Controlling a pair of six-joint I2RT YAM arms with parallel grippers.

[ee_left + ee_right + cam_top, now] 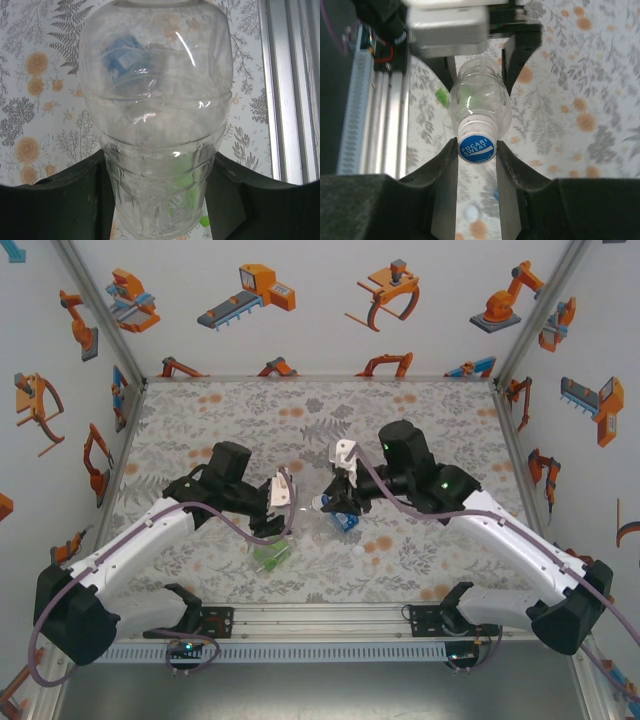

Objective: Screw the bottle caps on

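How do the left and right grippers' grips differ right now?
The left gripper clamps the clear bottle around its body; the right gripper pinches only its blue-printed cap. The left's fingers stand wide apart, the right's close together. Both hold the same bottle.

**What I cannot make out**

In my left wrist view the clear bottle runs off the top and bottom edges. Blue and green smears behind its wall are too blurred to name. My right fingers cover the bottle cap at its sides. Beneath them a pale round spot on the table is blurred. From above, my right gripper hides part of the blue object on the table.
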